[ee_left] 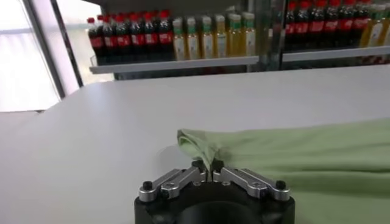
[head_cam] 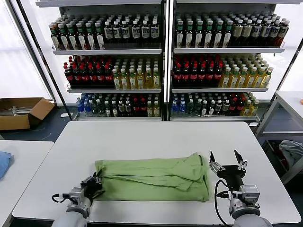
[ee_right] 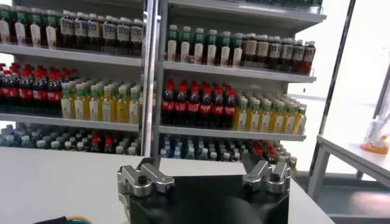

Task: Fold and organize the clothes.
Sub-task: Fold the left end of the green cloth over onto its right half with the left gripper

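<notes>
At the white table's point(head_cam: 142, 137) near edge, the left gripper point(head_cam: 96, 180) at seven o'clock pinches the left corner of the light green soft-fabric shirt point(head_cam: 156, 177), its fingers pressed onto a fold. At five o'clock, the right gripper point(head_cam: 227, 161) stands spread just beside the shirt's right edge, holding nothing. At twelve o'clock, shelves of bottles point(head_cam: 165, 61).

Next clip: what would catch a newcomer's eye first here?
The green shirt, folded into a long strip across the near part of the white table. The left gripper pinches the shirt's left end with fingers shut, while the right gripper stands open beside its right end. Behind, shelves of bottles fill the background.
</notes>
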### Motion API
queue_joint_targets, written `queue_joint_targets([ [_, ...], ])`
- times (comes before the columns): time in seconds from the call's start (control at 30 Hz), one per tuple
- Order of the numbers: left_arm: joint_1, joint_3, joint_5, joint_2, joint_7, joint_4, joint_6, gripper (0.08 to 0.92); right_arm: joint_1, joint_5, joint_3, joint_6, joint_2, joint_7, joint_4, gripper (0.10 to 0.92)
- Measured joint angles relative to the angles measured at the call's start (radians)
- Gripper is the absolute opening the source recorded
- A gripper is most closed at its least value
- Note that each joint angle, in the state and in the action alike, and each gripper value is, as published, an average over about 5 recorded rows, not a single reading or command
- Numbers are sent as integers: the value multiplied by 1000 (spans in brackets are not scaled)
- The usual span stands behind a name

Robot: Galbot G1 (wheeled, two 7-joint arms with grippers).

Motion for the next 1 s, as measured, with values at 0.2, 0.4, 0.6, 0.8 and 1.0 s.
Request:
queue_joint_targets([
  [0.2,9,-132,-73,134,12,11,2,106,19,-1,-18,-6,5,5,-2,823],
  [0.4,14,-272,-136,295,23,47,-1,106,39,1,-34,-13,11,9,1,823],
  [0.6,20,-349,-183,408,24,53,12,106,48,-2,-47,-15,20,13,1,823],
  [0.8,26,-366,-204,435,13,13,32,106,31,-8,-40,-3,24,10,8,823],
  [1.0,16,-315,-202,387,-4,-58,51,106,2,-10,-21,5,23,9,17,823],
])
